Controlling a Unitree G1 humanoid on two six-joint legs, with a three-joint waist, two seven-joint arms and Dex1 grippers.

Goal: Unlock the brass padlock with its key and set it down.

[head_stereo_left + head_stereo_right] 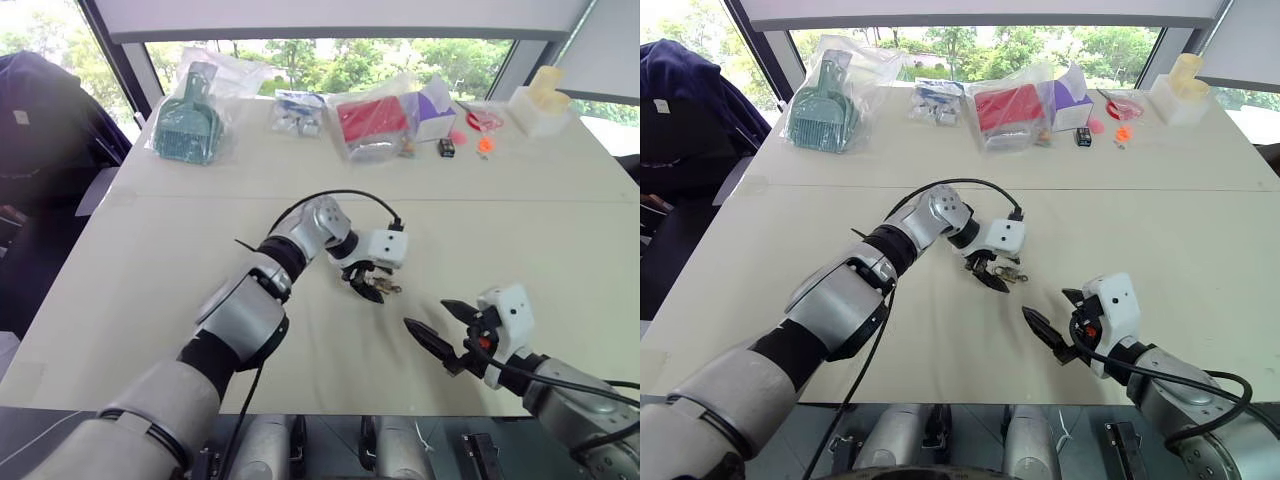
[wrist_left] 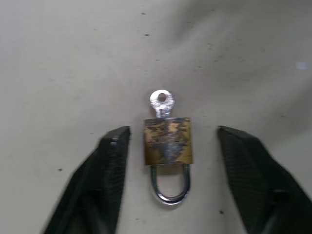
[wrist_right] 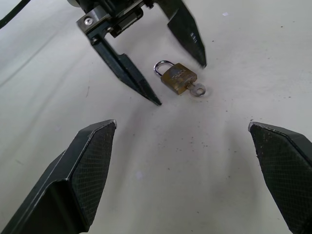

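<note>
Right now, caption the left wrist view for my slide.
Open left pincer straddles the padlock lying flat on the table, key in its keyhole.

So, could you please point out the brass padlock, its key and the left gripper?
brass padlock (image 2: 168,141), left wrist view, brass body.
key (image 2: 161,101), left wrist view, round head.
left gripper (image 3: 181,84), right wrist view, midway between fingertips.

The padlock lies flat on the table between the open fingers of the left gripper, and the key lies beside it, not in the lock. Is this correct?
Not quite: the key is in the padlock, its head sticking out of the body's end opposite the shackle, as the left wrist view shows. The rest is right: it lies on the table inside the open left gripper.
</note>
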